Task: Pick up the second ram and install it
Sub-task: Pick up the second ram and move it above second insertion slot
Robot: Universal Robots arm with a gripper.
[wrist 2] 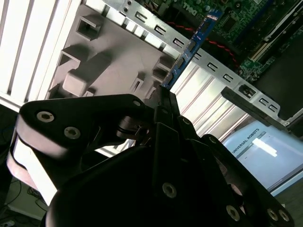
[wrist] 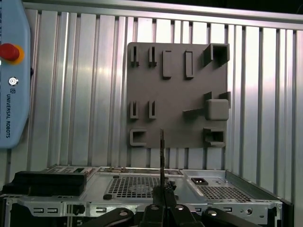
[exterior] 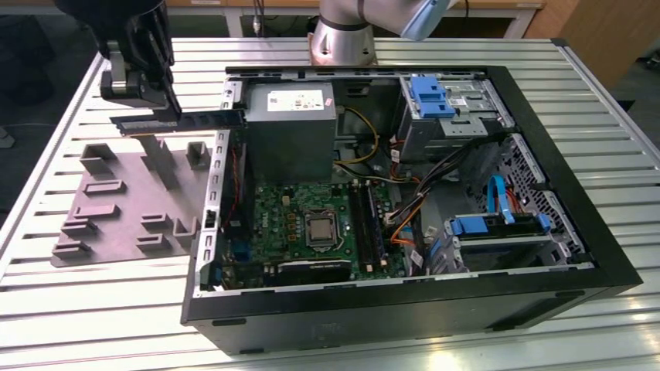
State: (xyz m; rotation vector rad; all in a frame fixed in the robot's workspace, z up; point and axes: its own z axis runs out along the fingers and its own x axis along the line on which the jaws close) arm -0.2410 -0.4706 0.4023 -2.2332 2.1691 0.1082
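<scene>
The second ram (exterior: 191, 120), a long thin dark stick, hangs level in the air above the gap between the grey plastic tray (exterior: 113, 209) and the computer case's wall on the exterior view's left. My gripper (exterior: 154, 110) is shut on it from above, near its middle. In the second wrist view the ram (wrist 2: 189, 47) runs edge-on as a blue strip out from the gripper (wrist 2: 163, 94). In the first wrist view the ram (wrist: 162, 156) is a thin line rising from the gripper (wrist: 162, 191). The green board (exterior: 309, 224) with long black slots (exterior: 369, 224) lies inside the case.
The open black computer case (exterior: 577, 232) takes up the slatted metal table (exterior: 103, 309). A grey power-supply box (exterior: 289, 131) sits just past the ram's case-side end. Blue drive brackets (exterior: 438, 97) and cables (exterior: 413, 209) crowd the case's other side. A pendant (wrist: 12, 75) lies on the table.
</scene>
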